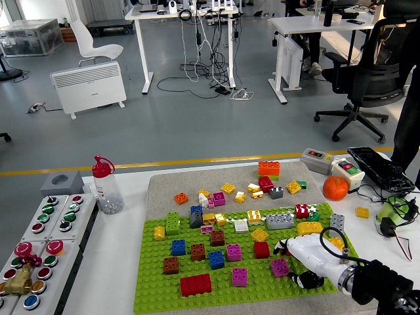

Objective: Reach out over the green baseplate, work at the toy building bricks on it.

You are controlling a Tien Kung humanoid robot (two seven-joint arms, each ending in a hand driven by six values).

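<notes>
**Green baseplate partly filled, right hand low at its lower-right corner**

Green baseplate (pixel 154 289) lies in the lower middle of the frame, and more than twenty bricks stand on it. Nearest the bottom edge are a wide red brick (pixel 195 284) and a magenta brick (pixel 239 276). Behind them come a brown one (pixel 170 264), a blue one (pixel 216 259) and a small red one (pixel 262 249).

At the lower right of the frame the robot's right hand (pixel 307 262), white with dark fingertips, is over the baseplate's corner. It is just beside a purple brick (pixel 279 267). The fingers are bent downward, but I cannot tell if they are closed on any brick, because the hand hides what is under it. The left hand is not visible.

Farther up, in the middle of the frame, many loose bricks lie on the grey mat (pixel 164 187) beyond the plate, among them an orange brick (pixel 268 168) and a small grey brick (pixel 280 221).

I judge the work is in the middle: some bricks are placed, and many loose ones remain.
</notes>
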